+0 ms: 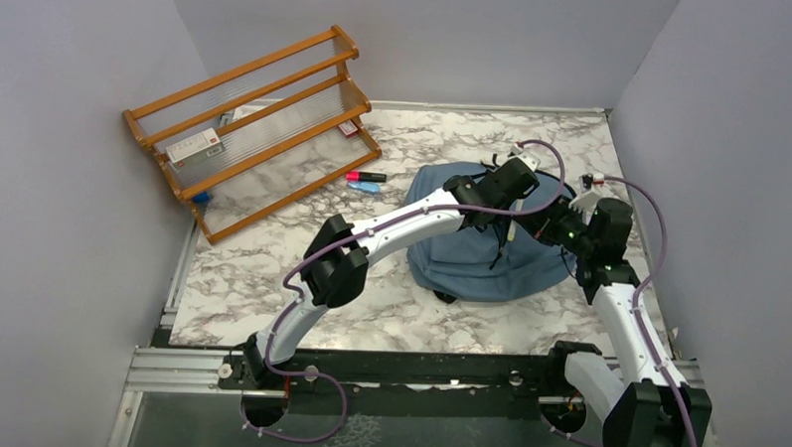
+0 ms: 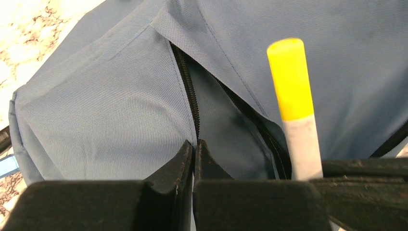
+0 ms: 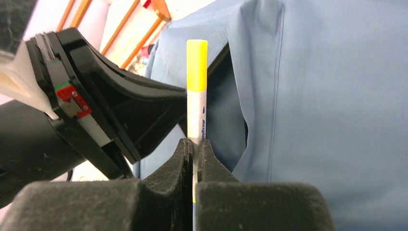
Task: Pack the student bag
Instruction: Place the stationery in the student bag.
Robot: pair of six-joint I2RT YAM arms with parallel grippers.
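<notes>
— Starting at the left gripper (image 2: pixel 195 144): what is held?
— Its jaws are pressed together on the student bag (image 2: pixel 106 110). The fabric is pinched at the edge of the opening, right beside the black zipper (image 2: pixel 185 77).
— And the right gripper (image 3: pixel 196 144)?
— It is clenched on a white marker (image 3: pixel 197 101) with a yellow cap. The marker is held with its cap end away from the fingers, in front of the bag's narrowly parted slit. The left gripper's black body is crowded in just beside it.
— Where is the bag found?
— It is laid on the marbled table (image 1: pixel 271 269), right of centre, under both wrists.
— What else is seen around it?
— A wooden rack (image 1: pixel 256 119) is stood at the back left, well apart from the bag, with small boxes (image 1: pixel 193 147) on it. Between rack and bag, a pink marker (image 1: pixel 364 176) and a blue marker (image 1: pixel 365 187) are laid side by side.
</notes>
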